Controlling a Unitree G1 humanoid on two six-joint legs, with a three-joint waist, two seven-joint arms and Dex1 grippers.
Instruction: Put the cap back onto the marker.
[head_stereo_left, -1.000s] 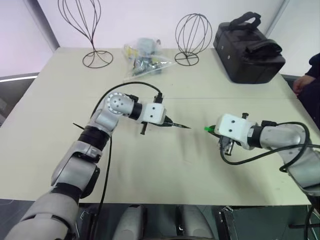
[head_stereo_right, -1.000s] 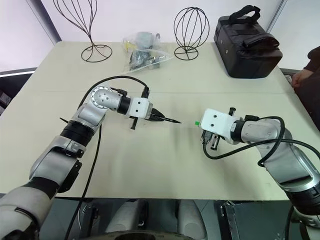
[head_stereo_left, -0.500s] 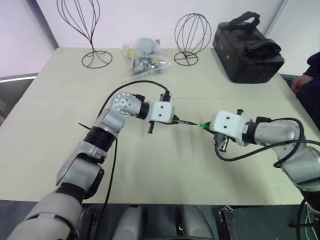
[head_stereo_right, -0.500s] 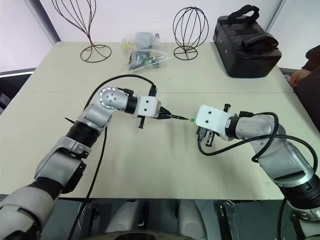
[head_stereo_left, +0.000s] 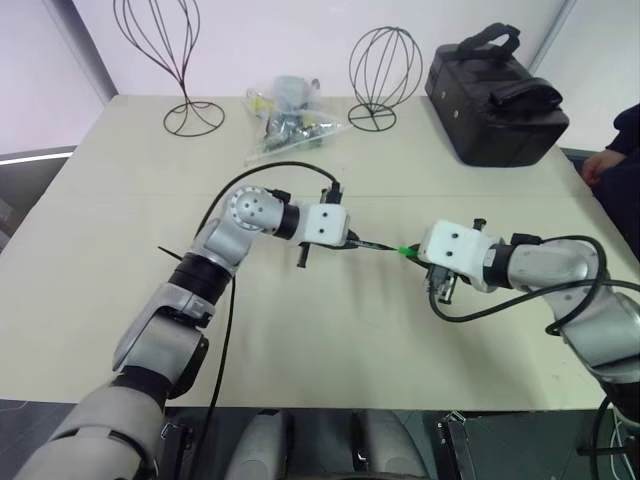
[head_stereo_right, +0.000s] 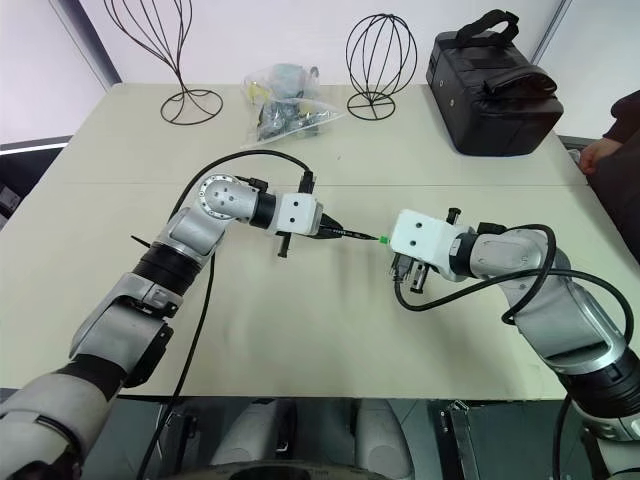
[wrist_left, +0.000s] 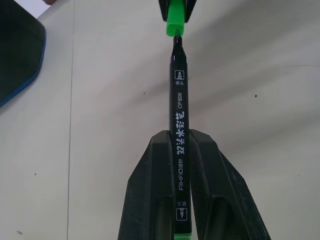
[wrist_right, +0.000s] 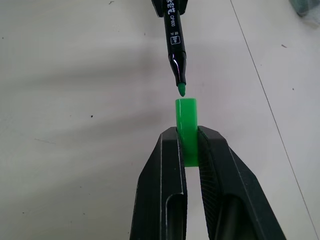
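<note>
Over the middle of the table my left gripper (head_stereo_left: 346, 240) is shut on the black marker (wrist_left: 178, 110), which lies level with its green tip towards my right gripper (head_stereo_left: 416, 253). That gripper is shut on the bright green cap (wrist_right: 186, 127), whose open end faces the marker. In the right wrist view the marker (wrist_right: 173, 40) tip stops a small gap short of the cap mouth, roughly in line with it. The left wrist view shows the cap (wrist_left: 175, 20) just past the tip. Both are held a little above the table.
On the beige table (head_stereo_left: 300, 330), a black bag (head_stereo_left: 495, 95) stands at the far right. Two wire forms (head_stereo_left: 185, 60) (head_stereo_left: 385, 70) and a clear plastic bag of small items (head_stereo_left: 290, 120) are at the back. A person's hand (head_stereo_left: 600, 165) rests at the right edge.
Over the first half second the marker and the cap came closer together, narrowing the gap between tip and cap. Since then nothing has visibly moved.
</note>
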